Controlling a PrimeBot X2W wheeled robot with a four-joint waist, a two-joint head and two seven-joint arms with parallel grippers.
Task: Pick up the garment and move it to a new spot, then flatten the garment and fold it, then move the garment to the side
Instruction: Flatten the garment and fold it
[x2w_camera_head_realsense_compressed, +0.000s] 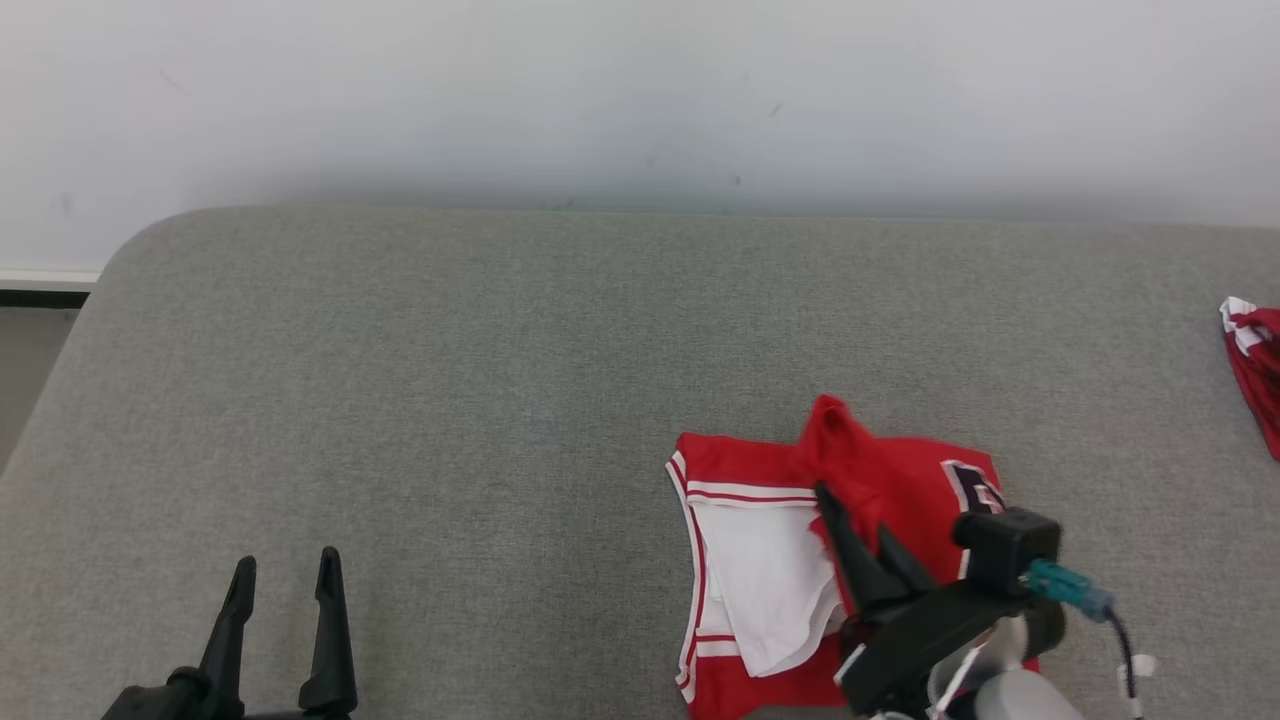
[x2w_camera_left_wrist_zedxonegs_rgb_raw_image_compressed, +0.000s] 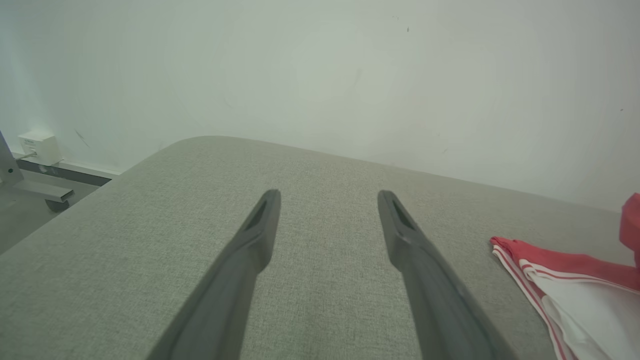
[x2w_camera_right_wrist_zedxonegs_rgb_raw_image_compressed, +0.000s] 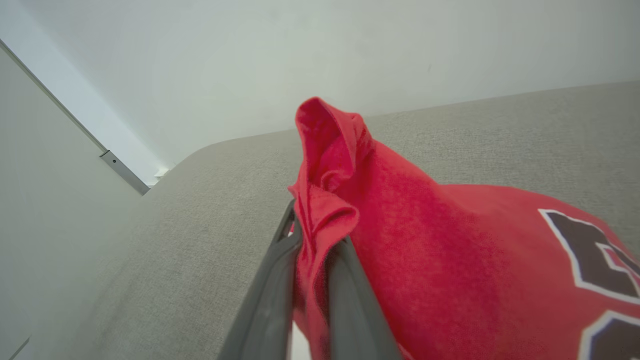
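Note:
The garment is a red jersey with white trim and a dark letter, lying folded on the grey cushioned surface at the lower right. My right gripper is shut on a bunched red fold of it, which stands up in a peak between the fingers. The garment's edge also shows at the right of the left wrist view. My left gripper stands open at the lower left, over bare fabric, with nothing between its fingers.
Another red and white piece of cloth lies at the far right edge of the surface. A pale wall runs behind. The surface's rounded left corner drops to the floor, where a metal frame stands.

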